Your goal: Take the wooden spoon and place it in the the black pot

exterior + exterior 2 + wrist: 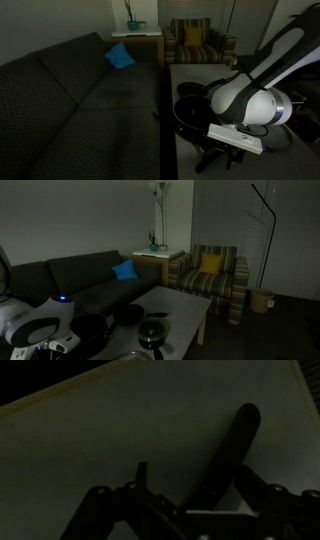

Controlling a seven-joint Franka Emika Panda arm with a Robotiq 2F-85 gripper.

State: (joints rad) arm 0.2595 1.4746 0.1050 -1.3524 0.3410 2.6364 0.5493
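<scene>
Hand [190,476] spread open over wooden spoon [236,445], pale table [80,450], dim living room, sofa [70,92]

Pale bench [185,302], pretty dim in here. Sitting on it: the black pot [90,330] right beside the claw [190,495], a long-handled pan [128,313] just past that, and a small lidded pot [152,333] farther out. In the wrist view the wooden spoon [235,445] shows dark against the top, reaching out from the claw; can't tell if it's actually resting there.

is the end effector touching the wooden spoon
Cannot tell. In the wrist view the wooden spoon runs between the fingers of the end effector, but darkness hides any contact.
</scene>
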